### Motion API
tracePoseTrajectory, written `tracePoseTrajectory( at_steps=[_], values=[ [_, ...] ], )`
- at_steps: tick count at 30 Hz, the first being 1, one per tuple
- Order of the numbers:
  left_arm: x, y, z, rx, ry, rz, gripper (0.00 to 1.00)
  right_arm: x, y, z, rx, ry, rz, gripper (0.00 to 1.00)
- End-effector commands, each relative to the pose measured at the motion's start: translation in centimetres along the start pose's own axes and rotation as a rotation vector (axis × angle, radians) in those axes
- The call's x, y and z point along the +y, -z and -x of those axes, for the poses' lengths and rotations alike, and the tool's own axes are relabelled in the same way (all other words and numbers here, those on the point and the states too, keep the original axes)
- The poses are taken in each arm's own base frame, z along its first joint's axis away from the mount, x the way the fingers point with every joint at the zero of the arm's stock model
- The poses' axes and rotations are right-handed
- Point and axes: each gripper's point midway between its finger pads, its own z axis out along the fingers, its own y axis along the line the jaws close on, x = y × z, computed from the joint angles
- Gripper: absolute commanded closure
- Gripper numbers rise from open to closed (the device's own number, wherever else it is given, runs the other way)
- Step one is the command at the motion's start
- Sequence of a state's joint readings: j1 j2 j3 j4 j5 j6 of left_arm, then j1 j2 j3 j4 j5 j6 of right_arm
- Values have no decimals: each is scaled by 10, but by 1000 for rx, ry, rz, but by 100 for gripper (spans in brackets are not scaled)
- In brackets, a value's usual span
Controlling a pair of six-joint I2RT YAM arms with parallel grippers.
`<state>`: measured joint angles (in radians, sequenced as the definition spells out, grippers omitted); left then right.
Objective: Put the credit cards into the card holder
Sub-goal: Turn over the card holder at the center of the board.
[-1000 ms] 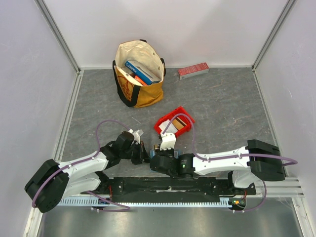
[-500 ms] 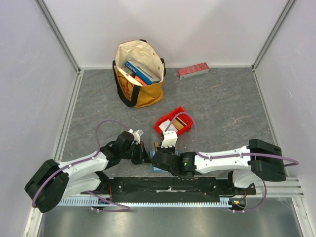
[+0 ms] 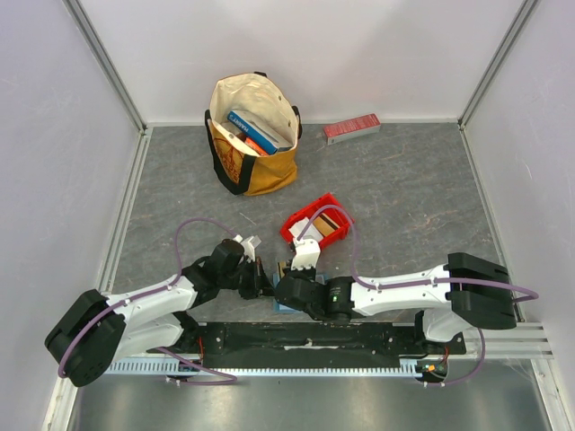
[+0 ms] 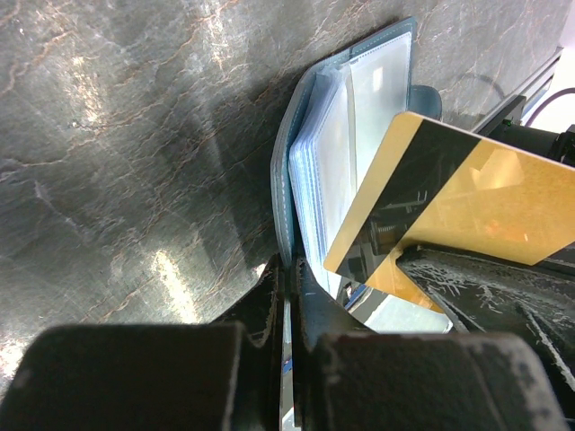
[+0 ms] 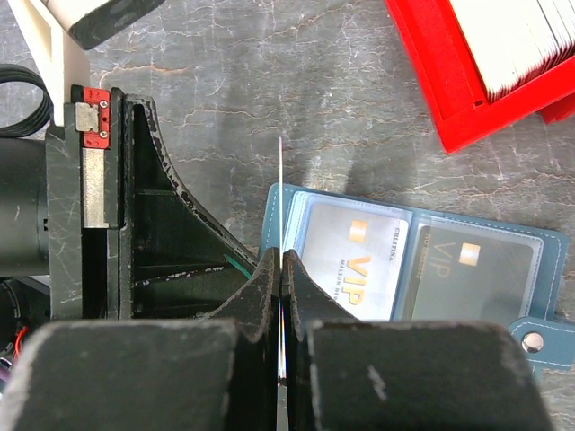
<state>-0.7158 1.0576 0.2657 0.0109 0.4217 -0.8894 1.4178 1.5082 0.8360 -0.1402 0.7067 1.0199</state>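
- Risk, misfeed: the gold credit card (image 4: 458, 193) hangs over the open card holder (image 4: 323, 153) with one corner low and its edge not lined up with a sleeve mouth. It could catch on the clear plastic or slide between two sleeves instead of into one.
- Risk, slip: the right gripper (image 5: 283, 269) pinches only the card's thin faces, so a jam at the sleeve would likely twist the card in the pads.
- Risk, holder shifting: the left gripper (image 4: 289, 285) is pressed together on the holder's near edge. A hard push from the card could drag the holder out of that narrow hold.
- Risk, collision: the two grippers sit just beside each other, leaving little room to correct the angle.
- Pose, left arm: it reaches inward and low, its fingers on the holder's left edge, which lies on the table.
- Pose, right arm: it is stretched across toward the left, wrist turned so the card stands on edge above the holder's left page.
- Setting: the red bin (image 5: 431, 81) with the spare cards lies beyond the holder, apart from it.
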Motion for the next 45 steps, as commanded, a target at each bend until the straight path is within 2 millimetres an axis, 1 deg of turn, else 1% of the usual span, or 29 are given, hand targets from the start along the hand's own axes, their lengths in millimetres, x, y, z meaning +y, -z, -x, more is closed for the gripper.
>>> tracePoseTrajectory(
  at_steps=[1,9,12,21,29,32,38,44,45],
  values=[
    [-6,0,1,1,-3,-25,98,0,-4,0,-13,-6,-8,100],
    [-6,0,1,0,-2,-26,98,-12,-5,-4,-3,29,-60,100],
    [-6,0,0,2,-3,-25,98,-15,-4,-1,-10,35,-74,100],
    [-4,-1,-1,6,-4,-18,98,-15,7,9,-25,17,-51,100],
    [-3,-2,-1,8,-3,-16,98,-19,13,14,-35,3,-40,100],
    [-2,-2,-2,10,-2,-14,98,-26,13,16,-44,-4,-56,100],
    [-1,-2,-3,13,-3,-12,98,-38,15,15,-40,-19,-65,100],
    [0,-3,-2,13,-2,-10,98,-56,23,17,-55,-59,-80,100],
    [0,-3,-2,12,-1,-9,98,-55,25,19,-58,-64,-71,100]
  ],
)
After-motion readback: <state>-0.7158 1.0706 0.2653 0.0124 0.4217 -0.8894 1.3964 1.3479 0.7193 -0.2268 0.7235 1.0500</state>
